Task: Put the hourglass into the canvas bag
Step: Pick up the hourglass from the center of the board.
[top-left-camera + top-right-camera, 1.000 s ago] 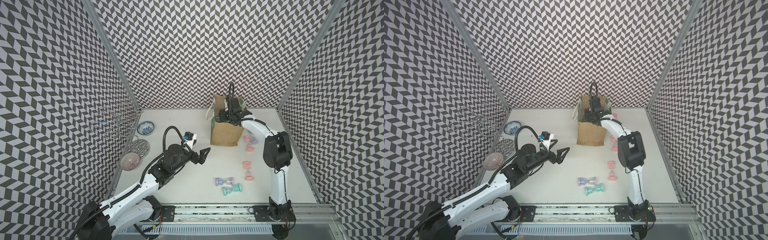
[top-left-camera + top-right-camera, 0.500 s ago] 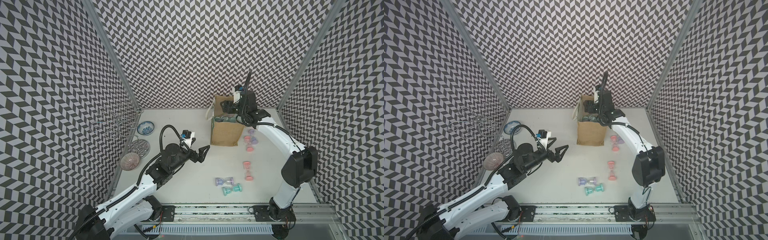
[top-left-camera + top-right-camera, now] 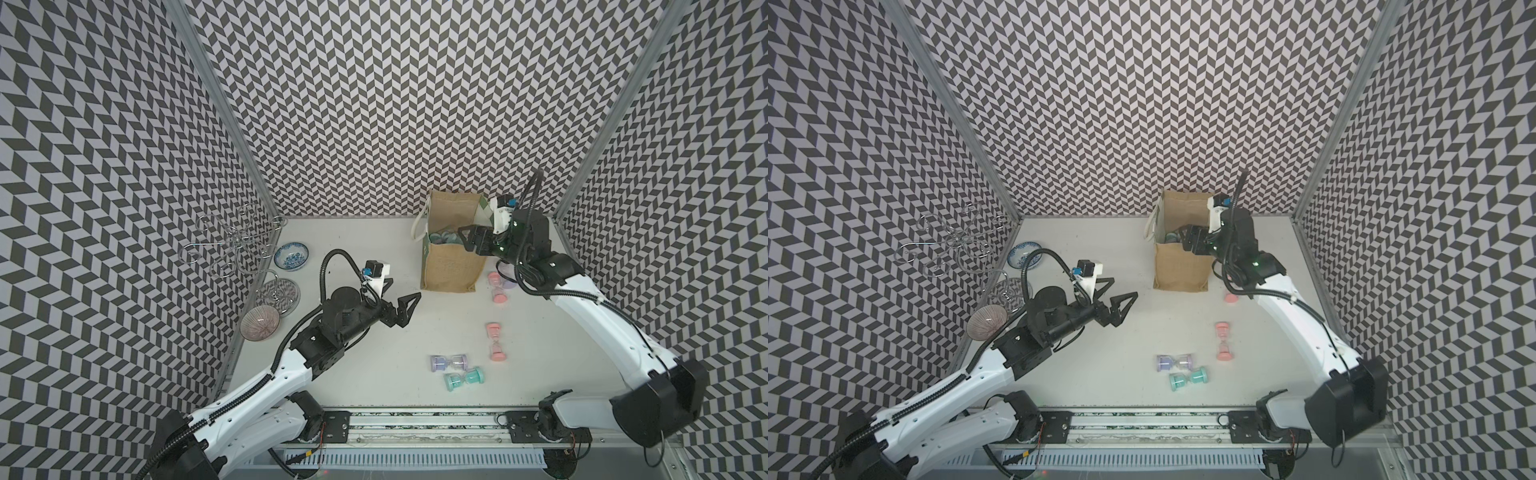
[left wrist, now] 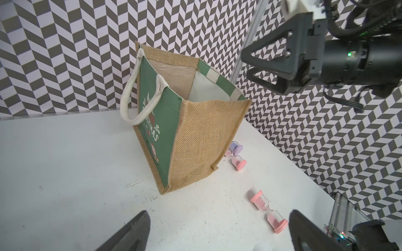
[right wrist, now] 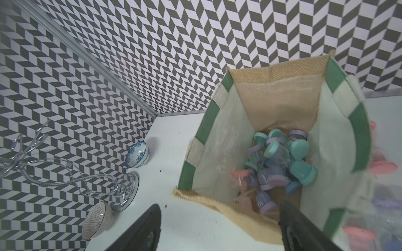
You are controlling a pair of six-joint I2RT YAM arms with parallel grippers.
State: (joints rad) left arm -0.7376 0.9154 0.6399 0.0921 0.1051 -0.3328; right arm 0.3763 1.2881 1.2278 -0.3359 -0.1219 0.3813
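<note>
Tan burlap canvas bag with green-and-white side panels stands upright on the white desk, teal, purple and pink hourglasses heaped inside. Above its mouth hovers the right gripper, jaws apart, holding nothing. Over the desk, the left gripper has jaws spread, empty. On the desk lie other hourglasses.

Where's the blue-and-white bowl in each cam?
Both top views: blue-and-white bowl by the left wall, just beyond the wire stand.
Left wrist: not in it.
Right wrist: blue-and-white bowl beside the wire stand, apart from the canvas bag.
Shared landmark: the canvas bag, in all four.
</note>
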